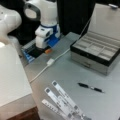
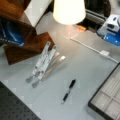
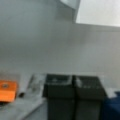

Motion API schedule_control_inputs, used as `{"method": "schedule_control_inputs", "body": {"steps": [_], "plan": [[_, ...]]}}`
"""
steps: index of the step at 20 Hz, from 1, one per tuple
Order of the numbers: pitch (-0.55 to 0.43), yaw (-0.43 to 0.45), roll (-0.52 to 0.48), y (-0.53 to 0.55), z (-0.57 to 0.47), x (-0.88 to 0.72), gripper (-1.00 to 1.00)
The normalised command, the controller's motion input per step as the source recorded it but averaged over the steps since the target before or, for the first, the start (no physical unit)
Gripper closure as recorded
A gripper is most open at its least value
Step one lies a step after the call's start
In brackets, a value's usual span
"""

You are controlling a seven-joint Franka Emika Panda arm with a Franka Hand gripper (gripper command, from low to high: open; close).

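Arm point(image 1: 47, 15) stood bent at a front view's top, wrist turned down, well apart from everything else. Gripper point(image 3: 74, 91) hung low over grey table point(image 1: 75, 75), fingers pressed together, holding nothing. One open compartment box point(image 1: 96, 51) at a front view's right. Three flat metal strips point(image 1: 62, 101) fanned near bottom. One white cable point(image 1: 50, 62). One black pen point(image 1: 90, 87) lay alone between strips and box.

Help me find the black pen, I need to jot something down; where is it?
The black pen lies flat on the grey table in both front views, between the folding stand and the open compartment case, touching neither.
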Motion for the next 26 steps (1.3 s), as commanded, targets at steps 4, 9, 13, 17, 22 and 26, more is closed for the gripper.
{"method": "schedule_control_inputs", "body": {"steps": [4, 9, 13, 17, 22, 26], "plan": [[-0.291, 0.073, 0.251, -0.32, -0.38, -0.35, 1.0], [-0.316, 0.13, 0.277, -0.47, -0.38, -0.33, 1.0], [-0.345, 0.128, 0.241, -0.58, -0.36, -0.36, 1.0], [-0.396, 0.084, 0.191, -0.5, -0.4, -0.45, 1.0], [-0.431, -0.02, 0.139, -0.22, -0.41, -0.58, 1.0], [-0.457, -0.083, 0.127, -0.01, -0.37, -0.68, 1.0]]}}
